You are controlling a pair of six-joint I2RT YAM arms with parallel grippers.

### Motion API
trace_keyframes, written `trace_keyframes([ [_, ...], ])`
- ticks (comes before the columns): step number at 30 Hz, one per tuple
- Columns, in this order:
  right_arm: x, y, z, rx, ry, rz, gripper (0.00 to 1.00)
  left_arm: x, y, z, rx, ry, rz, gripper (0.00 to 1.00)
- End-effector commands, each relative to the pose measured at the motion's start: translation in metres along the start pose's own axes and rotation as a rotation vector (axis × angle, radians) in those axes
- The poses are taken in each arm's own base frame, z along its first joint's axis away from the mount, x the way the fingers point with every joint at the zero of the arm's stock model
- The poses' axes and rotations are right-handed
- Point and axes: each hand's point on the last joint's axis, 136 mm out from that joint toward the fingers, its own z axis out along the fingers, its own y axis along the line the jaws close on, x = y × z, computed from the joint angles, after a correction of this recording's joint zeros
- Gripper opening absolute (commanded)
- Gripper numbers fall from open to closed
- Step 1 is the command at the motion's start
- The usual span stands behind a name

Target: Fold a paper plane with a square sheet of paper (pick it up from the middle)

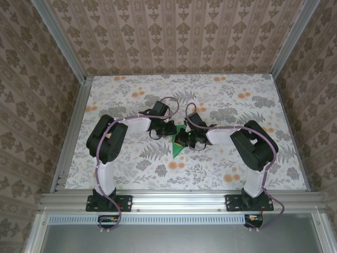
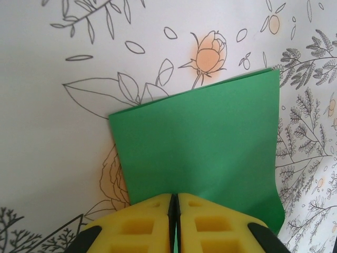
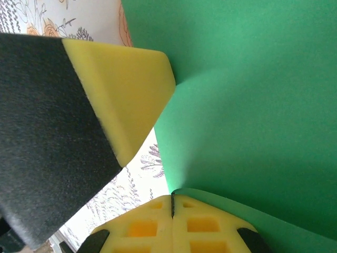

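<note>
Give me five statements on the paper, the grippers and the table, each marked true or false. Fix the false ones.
1. The green paper sits between the two arms' grippers, near the middle of the table. True.
2. The left gripper stands wide open above the paper. False: its fingers are closed on the paper's edge.
3. The right gripper is closed at the paper's edge. True.
4. The paper lies flat as a smooth sheet. False: in the right wrist view it curves and buckles.
5. The table is plain white. False: it carries a floral print.
</note>
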Motion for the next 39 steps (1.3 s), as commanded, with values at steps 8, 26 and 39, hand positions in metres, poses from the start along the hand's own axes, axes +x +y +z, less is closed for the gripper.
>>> trace_keyframes([
  [8, -0.004, -0.011, -0.005, 0.070, -0.015, -0.016, 0.00, 0.024, 0.020, 0.016, -0.066, 0.091, -0.007, 0.13],
  [26, -0.009, -0.005, 0.003, 0.030, -0.023, -0.017, 0.00, 0.026, 0.019, 0.018, -0.062, 0.097, -0.001, 0.13],
  [39, -0.009, -0.007, 0.006, 0.024, -0.016, -0.016, 0.00, 0.027, 0.018, 0.018, -0.061, 0.101, 0.001, 0.12],
])
